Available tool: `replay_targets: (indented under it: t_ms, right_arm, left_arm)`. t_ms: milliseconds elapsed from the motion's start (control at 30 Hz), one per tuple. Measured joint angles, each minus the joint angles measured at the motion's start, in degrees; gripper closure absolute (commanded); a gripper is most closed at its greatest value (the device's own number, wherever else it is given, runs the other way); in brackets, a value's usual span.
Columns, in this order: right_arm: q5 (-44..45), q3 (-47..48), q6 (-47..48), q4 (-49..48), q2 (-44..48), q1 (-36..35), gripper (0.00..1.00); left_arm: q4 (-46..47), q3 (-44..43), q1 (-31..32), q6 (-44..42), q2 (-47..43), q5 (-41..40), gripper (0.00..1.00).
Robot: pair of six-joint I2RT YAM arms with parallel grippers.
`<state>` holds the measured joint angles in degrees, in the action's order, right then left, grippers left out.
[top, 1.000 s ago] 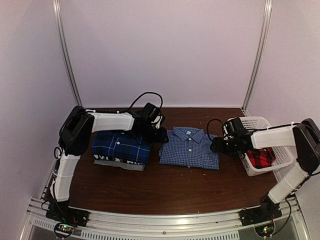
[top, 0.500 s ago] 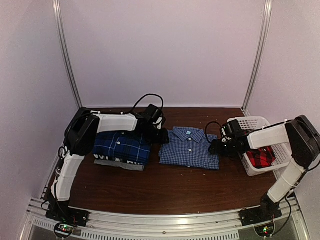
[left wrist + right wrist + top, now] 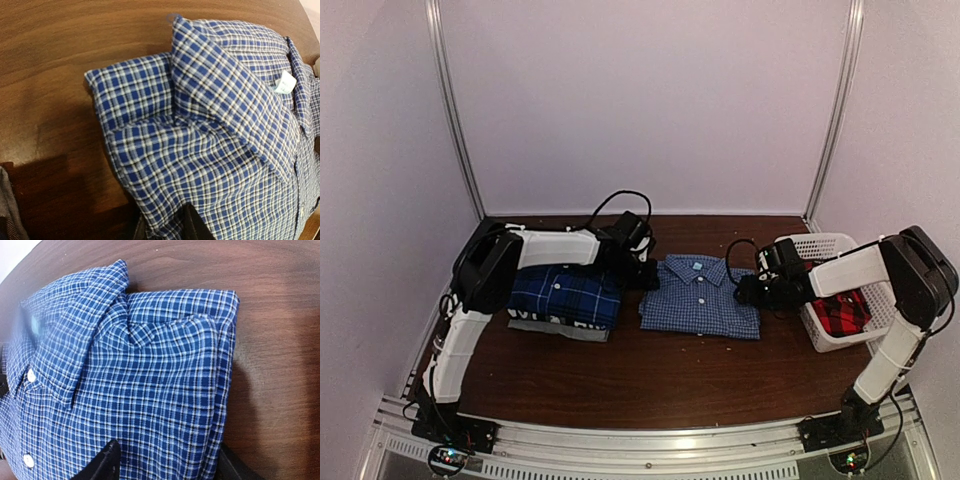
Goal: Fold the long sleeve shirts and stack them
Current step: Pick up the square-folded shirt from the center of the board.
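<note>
Folded fine-check shirt (image 3: pixel 698 296) lies mid table (image 3: pixel 620 385), left gripper (image 3: pixel 647 275) and right gripper (image 3: pixel 745 292) at its sides; stacking step, I reckon. Right jaws are spread astride the edge; left pinch, can't tell. Next: both clamp, level lift onto plaid pile (image 3: pixel 563 295).

On the counter (image 3: pixel 670 375), the centre shirt (image 3: pixel 700 297) lies between a shirt stack (image 3: pixel 563 298) on its left and a basket (image 3: pixel 825 243) on its right, which holds another shirt (image 3: pixel 840 315); the left gripper (image 3: pixel 645 275) sits at the centre shirt's left edge, the right gripper (image 3: pixel 745 292) at its right edge.
</note>
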<state>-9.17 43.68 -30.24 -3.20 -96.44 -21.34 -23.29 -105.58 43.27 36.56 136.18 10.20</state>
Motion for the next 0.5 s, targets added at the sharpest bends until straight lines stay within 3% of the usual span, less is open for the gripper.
replay_targets:
  t_ms: [233,433,500]
  right_arm:
    - [-1.0,0.0,-0.3,0.3,-0.5,0.0,0.79]
    - [-1.8,0.5,-0.3,2.1,-0.5,-0.2,1.00]
    - [-2.0,1.0,0.0,3.0,-0.3,-0.2,1.00]
  left_arm:
    - [-1.1,-1.2,0.8,1.0,0.7,0.2,1.00]
    - [-2.8,-2.9,0.9,1.3,0.8,0.7,1.00]
    - [-3.2,-3.3,0.9,1.4,0.8,0.7,1.00]
